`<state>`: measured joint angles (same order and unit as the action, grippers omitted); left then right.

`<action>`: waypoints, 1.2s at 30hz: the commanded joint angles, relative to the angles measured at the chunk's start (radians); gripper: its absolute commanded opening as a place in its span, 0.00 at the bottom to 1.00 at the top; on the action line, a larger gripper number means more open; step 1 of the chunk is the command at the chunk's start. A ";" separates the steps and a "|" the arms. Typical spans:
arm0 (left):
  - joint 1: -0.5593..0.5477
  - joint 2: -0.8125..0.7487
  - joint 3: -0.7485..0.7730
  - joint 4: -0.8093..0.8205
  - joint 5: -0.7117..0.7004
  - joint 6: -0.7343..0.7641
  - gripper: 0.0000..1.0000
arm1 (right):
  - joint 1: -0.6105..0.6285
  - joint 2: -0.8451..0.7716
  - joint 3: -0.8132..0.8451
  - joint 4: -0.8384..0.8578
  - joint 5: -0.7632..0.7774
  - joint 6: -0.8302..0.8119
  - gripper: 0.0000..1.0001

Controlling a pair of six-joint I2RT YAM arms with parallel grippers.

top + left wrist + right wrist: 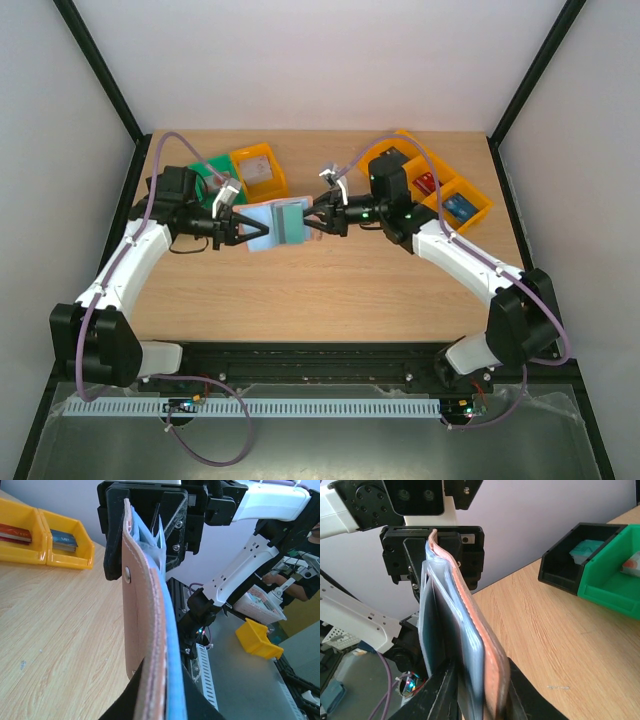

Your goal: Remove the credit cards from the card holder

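The card holder (268, 226) is hanging in the air over the middle of the table (330, 300), opened out and stretched between the two pincers. The left pincer (240, 232) is clamping its tan edge. The right pincer (312, 218) is opening at the opposite edge, where a grey credit card (291, 222) is sitting in a clear pocket. The danger, I'd say, is that the right fingers may pinch the whole panel rather than the card alone. Pulling then would be dragging the holder out of the left grip, or dropping it. Both arms are reaching forward and bending inward, elbows out, wrists facing each other nose to nose.
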<state>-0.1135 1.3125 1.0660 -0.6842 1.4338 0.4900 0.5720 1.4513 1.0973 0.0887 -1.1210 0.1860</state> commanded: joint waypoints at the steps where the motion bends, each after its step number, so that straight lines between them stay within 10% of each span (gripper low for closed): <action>1: -0.008 -0.005 0.022 0.001 0.030 0.031 0.02 | 0.025 0.011 0.001 0.081 0.014 0.036 0.25; 12: -0.009 -0.005 0.007 0.043 0.003 -0.009 0.02 | 0.102 0.040 0.002 0.204 0.059 0.137 0.55; 26: -0.010 -0.003 -0.001 0.060 0.008 -0.031 0.02 | 0.141 0.100 0.028 0.198 0.235 0.181 0.56; 36: 0.000 -0.005 -0.015 0.139 -0.011 -0.109 0.02 | 0.131 0.038 0.017 0.170 0.129 0.134 0.02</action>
<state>-0.1165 1.3136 1.0645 -0.6361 1.3853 0.4374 0.7002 1.5253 1.0996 0.2615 -0.9478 0.3393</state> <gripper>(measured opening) 0.044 0.081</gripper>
